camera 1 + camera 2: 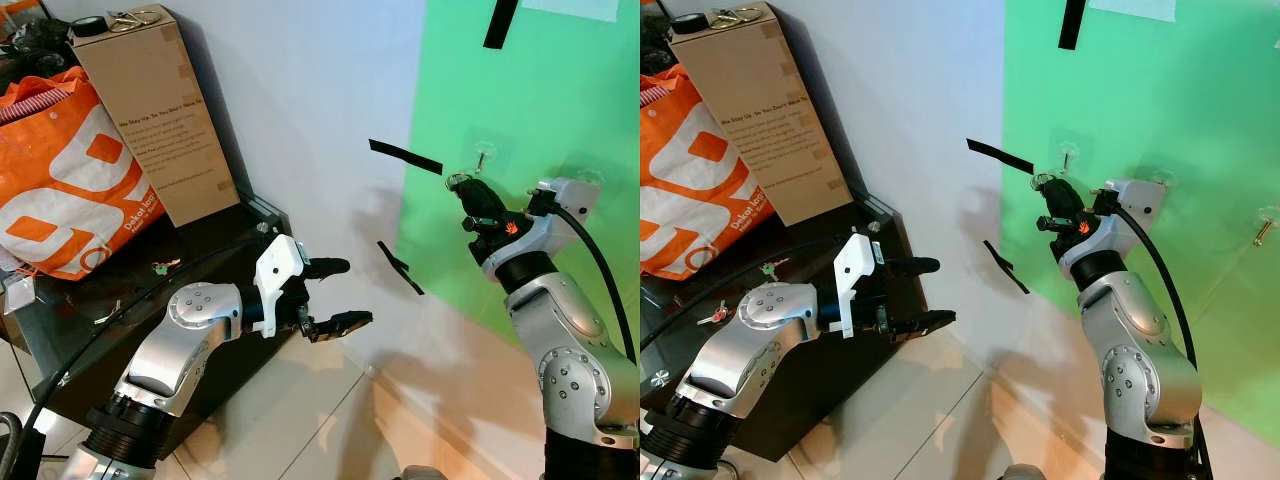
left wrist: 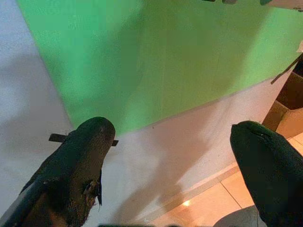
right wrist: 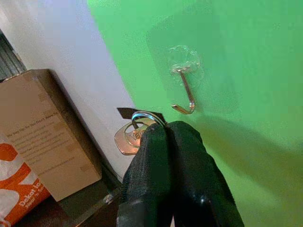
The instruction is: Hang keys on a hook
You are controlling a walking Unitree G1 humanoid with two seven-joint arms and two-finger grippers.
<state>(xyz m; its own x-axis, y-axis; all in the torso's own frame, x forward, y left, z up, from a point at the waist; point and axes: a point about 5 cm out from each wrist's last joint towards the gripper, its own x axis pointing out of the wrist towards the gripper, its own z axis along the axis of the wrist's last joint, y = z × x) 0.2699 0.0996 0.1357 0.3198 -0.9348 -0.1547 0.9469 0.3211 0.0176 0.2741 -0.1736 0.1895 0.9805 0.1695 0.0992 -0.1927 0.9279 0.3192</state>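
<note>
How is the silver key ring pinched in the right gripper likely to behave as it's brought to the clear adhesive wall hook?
The silver key ring with its flat key looks like rigid metal, so it should hold its shape. The right gripper pinches only the ring's edge, so the key may swing. The clear adhesive wall hook on the green panel has a thin wire, so a hard push might loosen it.

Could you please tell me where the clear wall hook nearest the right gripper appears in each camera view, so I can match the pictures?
Left eye view: the hook sits on the green panel, just above the right gripper.
Right eye view: the hook, same spot, above the gripper.
Right wrist view: the hook, close ahead, past the keys.
Left wrist view: I cannot make it out.
Shared landmark: the green panel.
</note>
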